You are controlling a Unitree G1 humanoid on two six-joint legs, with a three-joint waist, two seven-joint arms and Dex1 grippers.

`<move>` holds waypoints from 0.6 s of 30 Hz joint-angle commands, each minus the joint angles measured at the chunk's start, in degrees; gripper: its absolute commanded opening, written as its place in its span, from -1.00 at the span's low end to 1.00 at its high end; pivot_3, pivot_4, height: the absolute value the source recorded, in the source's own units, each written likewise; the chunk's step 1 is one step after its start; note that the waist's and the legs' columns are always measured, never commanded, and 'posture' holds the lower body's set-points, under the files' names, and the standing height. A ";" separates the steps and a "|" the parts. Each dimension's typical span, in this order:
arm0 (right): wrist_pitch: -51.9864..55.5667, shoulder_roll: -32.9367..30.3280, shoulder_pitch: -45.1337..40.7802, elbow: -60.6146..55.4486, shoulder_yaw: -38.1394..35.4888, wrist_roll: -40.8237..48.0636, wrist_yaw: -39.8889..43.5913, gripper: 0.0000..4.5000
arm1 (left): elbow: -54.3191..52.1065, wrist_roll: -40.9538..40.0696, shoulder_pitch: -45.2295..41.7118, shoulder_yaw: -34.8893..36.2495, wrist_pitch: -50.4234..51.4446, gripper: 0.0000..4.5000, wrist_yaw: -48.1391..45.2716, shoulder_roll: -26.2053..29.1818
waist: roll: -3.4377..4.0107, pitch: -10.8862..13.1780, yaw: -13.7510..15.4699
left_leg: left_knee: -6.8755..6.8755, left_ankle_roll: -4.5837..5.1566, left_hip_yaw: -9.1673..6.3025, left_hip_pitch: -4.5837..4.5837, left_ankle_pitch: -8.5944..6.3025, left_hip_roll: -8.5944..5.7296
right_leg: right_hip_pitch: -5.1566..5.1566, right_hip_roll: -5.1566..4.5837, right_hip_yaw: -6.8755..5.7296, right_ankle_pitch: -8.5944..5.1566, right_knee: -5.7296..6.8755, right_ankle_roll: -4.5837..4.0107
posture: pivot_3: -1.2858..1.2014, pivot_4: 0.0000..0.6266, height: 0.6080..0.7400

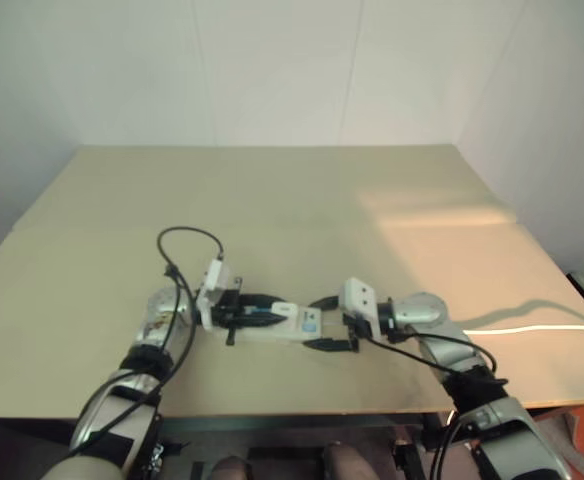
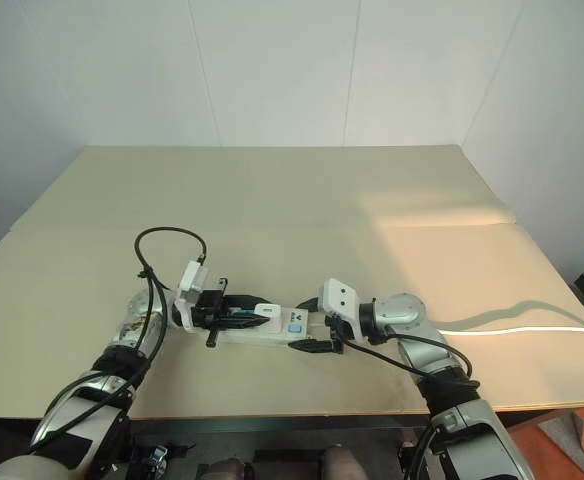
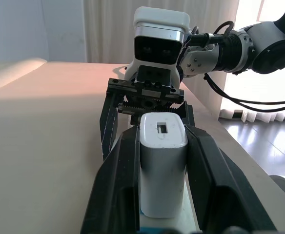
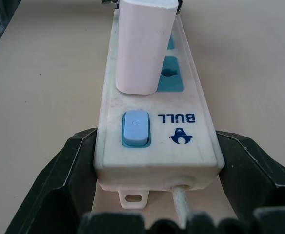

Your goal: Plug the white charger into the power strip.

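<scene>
Both grippers are gripping. The left gripper [image 3: 163, 161] is clamped tight on the white charger [image 3: 162, 170]. The right gripper [image 4: 157, 161] stands wide, its fingers [image 4: 64, 170] pressing the switch end of the power strip [image 4: 157, 146] between them.

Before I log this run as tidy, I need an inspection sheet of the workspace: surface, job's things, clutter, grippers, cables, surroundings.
Surface: beige table, sunlit patch at the right.
Job's things: power strip is held above the table near the front edge; white charger sits over its sockets.
Clutter: nothing seen.
Grippers: left gripper shut on the white charger; right gripper clasps the power strip's switch end.
Cables: strip's thin white cord leaves the switch end; black cable loops over the left arm.
Surroundings: white walls.
</scene>
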 commanded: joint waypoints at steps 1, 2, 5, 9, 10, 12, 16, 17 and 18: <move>-1.27 0.97 0.01 -1.54 0.62 -0.05 -0.44 0.53 | 3.25 3.56 -0.54 0.12 -1.90 -0.40 -0.10 -0.68 | 0.00 0.00 0.02 | -0.02 0.00 0.00 0.02 0.00 0.00 | 0.02 0.00 0.00 0.00 -0.03 0.00 | 0.03 -0.52 1.00; -1.28 1.02 0.09 -1.57 0.64 -0.10 -0.53 0.53 | 3.21 3.40 -0.60 -0.08 -2.05 -0.23 -0.10 -0.70 | 0.00 0.00 0.01 | -0.03 0.00 -0.01 0.04 0.00 0.01 | 0.05 0.00 0.00 0.00 -0.08 0.00 | 0.03 -0.52 1.00; -1.33 1.18 0.28 -1.63 0.63 -0.21 -0.72 0.53 | 2.32 2.75 -0.66 -1.18 -1.98 0.14 -0.10 -0.38 | 0.03 -0.02 -0.16 | -0.09 0.03 0.01 0.06 -0.02 0.03 | 0.08 0.02 0.01 0.00 -0.16 0.00 | 0.03 -0.52 1.00; -1.50 1.36 0.40 -1.63 0.60 -0.36 -0.92 0.53 | 1.28 2.10 -0.65 -1.76 -2.66 0.69 -0.10 -0.27 | 0.03 -0.02 -0.16 | -0.09 0.16 0.00 0.07 -0.10 0.11 | 0.07 0.11 0.04 0.00 -0.19 -0.01 | 0.03 -0.52 1.00; -1.54 1.40 0.40 -1.61 0.60 -0.37 -0.95 0.53 | 1.36 2.10 -0.75 -1.60 -2.63 0.83 -0.10 -0.36 | 0.03 -0.02 -0.16 | -0.09 0.16 0.01 0.07 -0.10 0.10 | 0.07 0.11 0.04 0.00 -0.19 -0.01 | 0.03 -0.52 1.00; -1.59 1.46 0.36 -1.55 0.59 -0.38 -0.99 0.53 | 1.38 2.05 -0.90 -1.75 -2.61 0.98 -0.10 -0.27 | 0.03 -0.02 -0.16 | -0.09 0.16 0.01 0.07 -0.10 0.10 | 0.07 0.11 0.04 0.00 -0.19 -0.01 | 0.03 -0.52 1.00; -1.70 1.57 0.27 -1.33 0.61 -0.44 -1.00 0.53 | -0.27 0.47 -0.89 -1.55 -1.81 0.98 -0.10 0.78 | 0.03 -0.02 -0.22 | -0.09 0.17 0.01 0.07 -0.10 0.13 | 0.07 0.14 0.04 0.00 -0.19 -0.01 | 0.03 -0.52 1.00; -1.72 1.59 0.25 -1.29 0.61 -0.45 -0.99 0.53 | -0.76 0.02 -0.85 -1.37 -1.53 0.98 -0.10 0.97 | 0.03 -0.01 -0.26 | -0.09 0.17 0.01 0.06 -0.10 0.13 | 0.06 0.15 0.05 0.00 -0.20 -0.01 | 0.03 -0.52 1.00; -1.71 1.59 0.23 -1.26 0.60 -0.46 -0.98 0.53 | -2.48 -0.72 -0.72 -1.52 -0.14 0.98 -0.10 2.02 | 0.03 -0.01 -0.32 | -0.09 0.17 0.01 0.05 -0.10 0.14 | 0.04 0.16 0.05 0.00 -0.20 -0.01 | 0.03 -0.52 1.00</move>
